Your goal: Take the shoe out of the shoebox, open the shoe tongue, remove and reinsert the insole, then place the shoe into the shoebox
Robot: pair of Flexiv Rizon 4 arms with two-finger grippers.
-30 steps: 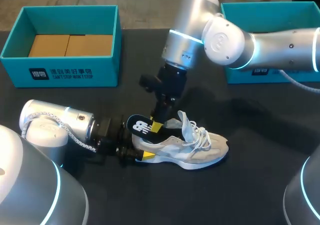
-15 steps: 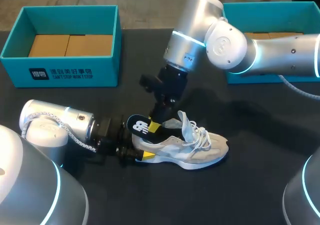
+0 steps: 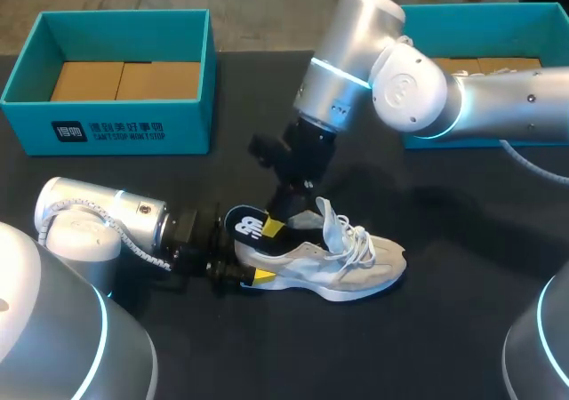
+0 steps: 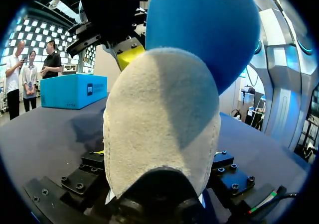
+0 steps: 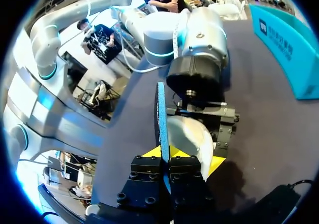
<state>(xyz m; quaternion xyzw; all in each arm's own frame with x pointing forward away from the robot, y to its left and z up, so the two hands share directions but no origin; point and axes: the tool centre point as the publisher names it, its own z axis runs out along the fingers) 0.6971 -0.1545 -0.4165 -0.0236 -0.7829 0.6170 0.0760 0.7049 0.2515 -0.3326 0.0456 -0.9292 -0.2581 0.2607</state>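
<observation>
The shoe [image 3: 331, 272] is lying upright on the table [image 3: 462, 329], toe pointing to the robot's right, well apart from the two teal shoeboxes [image 3: 107, 126] at the far side. The tongue [image 3: 330, 224] is standing open, pulled up and forward.

1. The left gripper [image 3: 245, 273] is clamping the heel of the shoe from both sides, holding it down. The heel is filling the left wrist view.
2. The right gripper [image 3: 276, 226] is closed narrow on the dark insole [image 3: 250, 227], pinching it edge-on between the yellow tips.

Over the last second the right arm's elbow and wrist housing have been drifting toward the robot and to its right. The gripper itself has barely shifted, and the shoe has not moved.

The insole's heel end is already standing clear above the collar (the front part is hidden inside the shoe, presumably still seated). Judgement: removal of the insole is under way but not complete, with reinsertion and boxing still to come.
</observation>
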